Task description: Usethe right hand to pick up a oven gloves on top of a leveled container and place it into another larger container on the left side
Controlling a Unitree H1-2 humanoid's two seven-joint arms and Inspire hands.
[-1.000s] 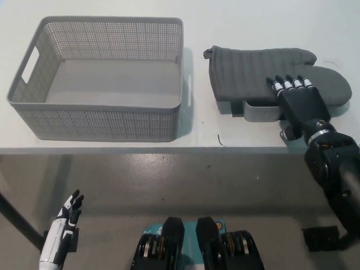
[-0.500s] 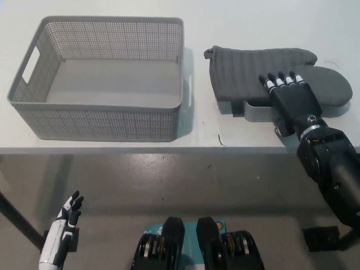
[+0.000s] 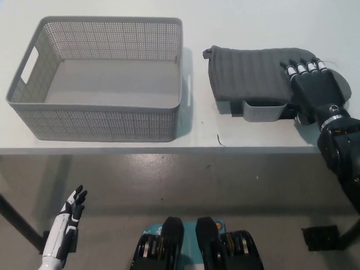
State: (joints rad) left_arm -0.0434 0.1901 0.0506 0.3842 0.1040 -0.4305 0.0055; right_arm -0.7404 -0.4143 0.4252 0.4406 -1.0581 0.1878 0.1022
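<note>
Below the table edge at lower left, the white left hand (image 3: 66, 225) hangs idle, fingers spread. Next comes the perforated grey basket (image 3: 101, 121), the target. Rightward, the oven glove (image 3: 250, 73) lies across a small grey container (image 3: 263, 111); the black right hand (image 3: 315, 84) rests flat on its far end, unclenched. Gripping so near that end could let the glove sag, slip, or drag the container.

The black right hand (image 3: 316, 90) is lying flat on the right end of the grey oven glove (image 3: 253, 73), fingers (image 3: 304, 67) spread; it doesn't appear to be gripping it. The glove is resting across a small grey container (image 3: 263, 110) on the white counter (image 3: 264, 138). A larger mesh basket (image 3: 101, 121) is sitting to its left. The white left hand (image 3: 68, 216) is hanging low, fingers apart.
</note>
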